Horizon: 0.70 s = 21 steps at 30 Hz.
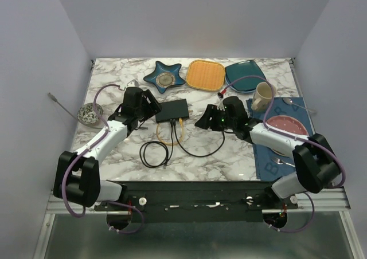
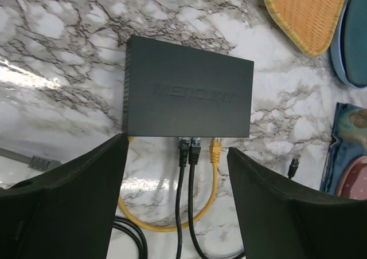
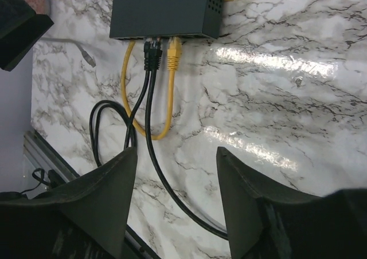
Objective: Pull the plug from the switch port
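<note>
Plain pale walls [image 1: 195,18] are enclosing a white marble table [image 1: 229,164] on three sides; light is glaring off its glossy top in streaks.

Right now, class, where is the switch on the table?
In the top view the black switch lies near the middle of the marble table, slightly left of centre, directly in front of the blue star-shaped dish.
</note>
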### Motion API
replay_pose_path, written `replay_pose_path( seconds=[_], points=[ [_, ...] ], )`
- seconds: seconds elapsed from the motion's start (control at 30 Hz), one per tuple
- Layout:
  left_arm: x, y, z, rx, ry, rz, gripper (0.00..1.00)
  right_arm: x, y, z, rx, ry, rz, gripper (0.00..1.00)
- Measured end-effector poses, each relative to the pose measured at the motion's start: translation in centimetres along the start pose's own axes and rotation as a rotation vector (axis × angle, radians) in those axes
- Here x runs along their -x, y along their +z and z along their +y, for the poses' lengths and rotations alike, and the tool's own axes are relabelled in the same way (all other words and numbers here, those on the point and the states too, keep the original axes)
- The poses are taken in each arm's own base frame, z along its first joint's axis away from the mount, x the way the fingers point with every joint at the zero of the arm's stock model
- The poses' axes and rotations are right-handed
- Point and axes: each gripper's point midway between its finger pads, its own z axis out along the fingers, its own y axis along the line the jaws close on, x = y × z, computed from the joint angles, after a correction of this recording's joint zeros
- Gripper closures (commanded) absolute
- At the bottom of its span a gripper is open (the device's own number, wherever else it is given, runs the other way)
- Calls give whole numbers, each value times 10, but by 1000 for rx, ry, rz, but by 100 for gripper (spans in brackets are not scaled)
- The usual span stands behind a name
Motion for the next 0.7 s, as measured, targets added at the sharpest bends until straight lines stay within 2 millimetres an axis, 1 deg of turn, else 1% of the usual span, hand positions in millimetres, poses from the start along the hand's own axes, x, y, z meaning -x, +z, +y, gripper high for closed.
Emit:
replay_pose_path(
  seconds=[0.07,0.13,0.27,0.43,0.53,0.67,0.7],
  points=[
    [-2,6,-4,-22,-8,11,26,-4,9,0,10,12,25,40],
    [-5,13,-6,-35,-11,24,27,-7,17,0,21,23,42,41],
    [-9,28,-7,-34,-12,57,27,-11,32,2,61,47,64,40],
    [-9,44,-10,-28,-8,77,27,-10,57,8,114,72,88,38],
    [-10,54,-10,-22,-6,94,27,-9,68,10,133,83,96,38],
    [-17,63,-8,-18,-8,124,34,-11,76,8,139,94,101,38],
    [-19,65,-8,-19,-8,131,39,-11,77,7,140,98,103,38]
  ],
)
